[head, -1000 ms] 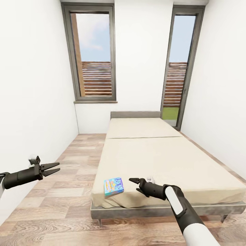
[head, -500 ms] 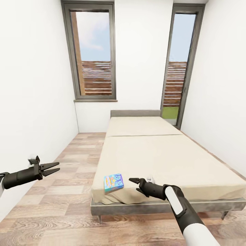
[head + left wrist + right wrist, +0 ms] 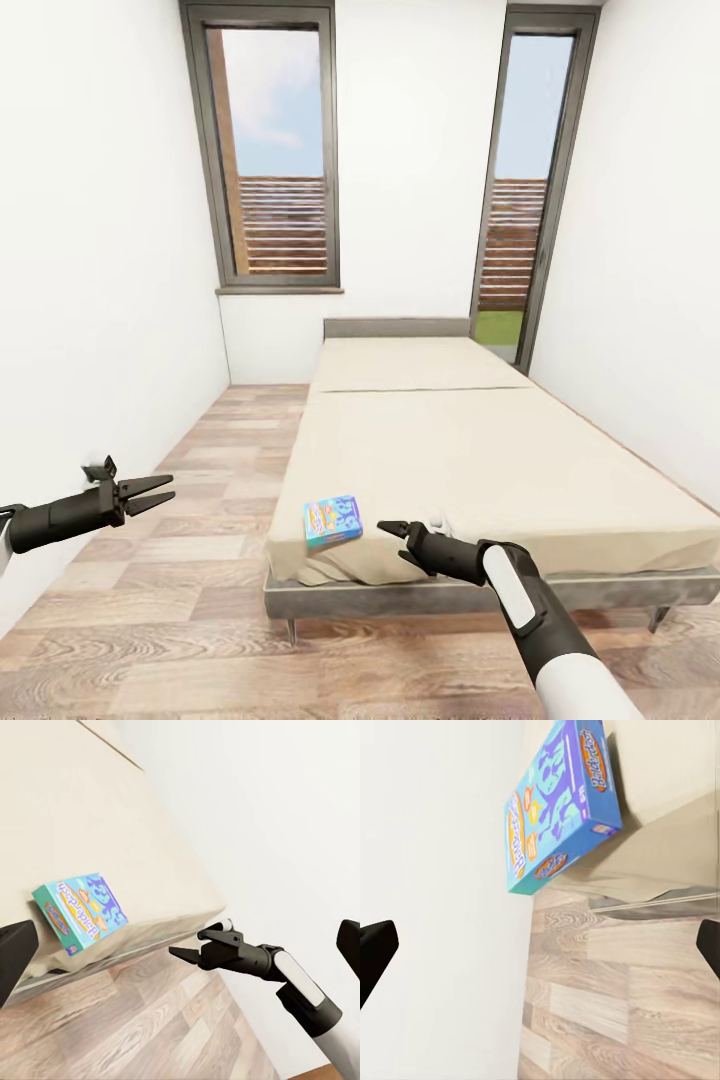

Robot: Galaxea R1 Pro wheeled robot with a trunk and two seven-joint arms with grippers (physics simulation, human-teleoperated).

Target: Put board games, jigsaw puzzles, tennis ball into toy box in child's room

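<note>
Over floor: left gripper (image 3: pixel 160 493) gaping, holding nothing | beside board game (image 3: pixel 333 520) on bed (image 3: pixel 480 460): right gripper (image 3: pixel 388 531) hovering parted, empty

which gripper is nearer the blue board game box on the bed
Right. The right gripper hangs just beside the small blue cartoon-printed board game box at the beige bed's near corner. The left gripper is well off over the wooden floor.

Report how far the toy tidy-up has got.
Done: nothing visible. In hand: nothing; the right gripper is open beside the board game, which lies at the near corner of the bed; the left gripper hangs open over the floor. Left: grasp this game and carry it to the toy box, out of sight here.
</note>
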